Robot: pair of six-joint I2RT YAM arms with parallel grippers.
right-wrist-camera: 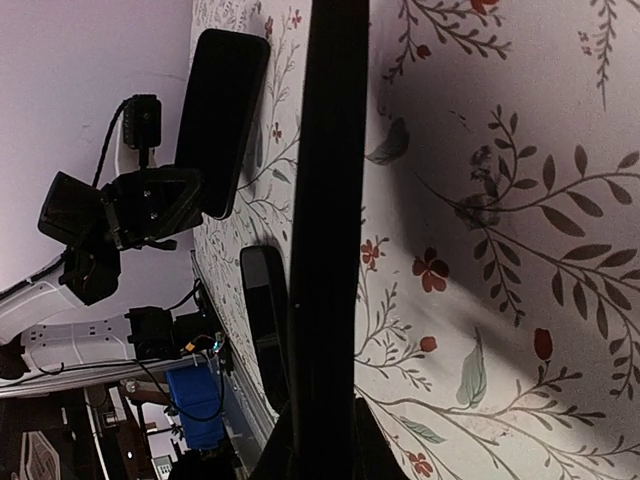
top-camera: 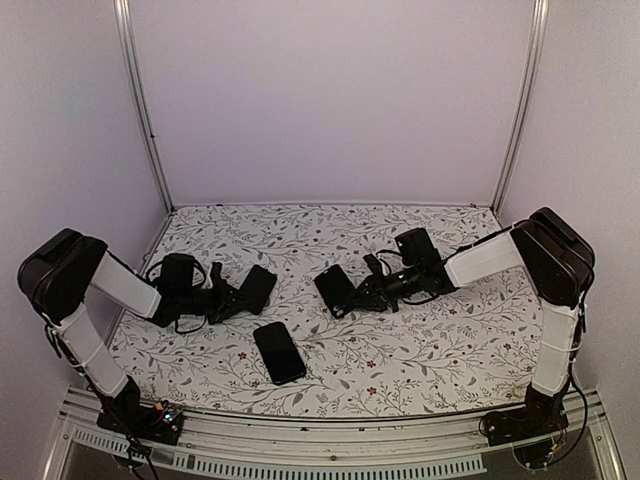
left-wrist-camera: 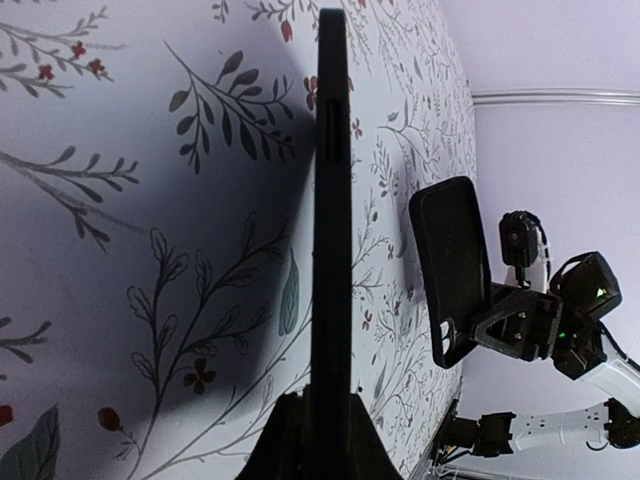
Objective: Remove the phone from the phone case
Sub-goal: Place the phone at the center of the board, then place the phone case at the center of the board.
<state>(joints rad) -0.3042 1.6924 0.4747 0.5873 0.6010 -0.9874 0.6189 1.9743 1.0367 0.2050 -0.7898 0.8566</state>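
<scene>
Closest to the left wrist camera is a black slab (left-wrist-camera: 332,250), seen edge-on over the desk (left-wrist-camera: 120,250). Its near end is pinched in the left hand (top-camera: 236,296), whose fingers are closed tight on it. The right hand (top-camera: 368,291) mirrors this: it is clamped on a second black slab (top-camera: 335,289), also turned on edge. Both slabs sit at mid-desk, near each other but apart. Whether either edge touches the desk I cannot tell.

Between them and nearer the arm bases, a glossy phone (top-camera: 280,352) lies flat and free on the desk, with neither hand on it. Its shiny face suggests this is the phone, already out of its case. The hands would then be holding case parts, each gripped by one end so the faces stay clear. Even so, these views do not settle which slab is case and which might be another phone. A narrow slot along the side of the left-held slab could be a button cutout.
</scene>
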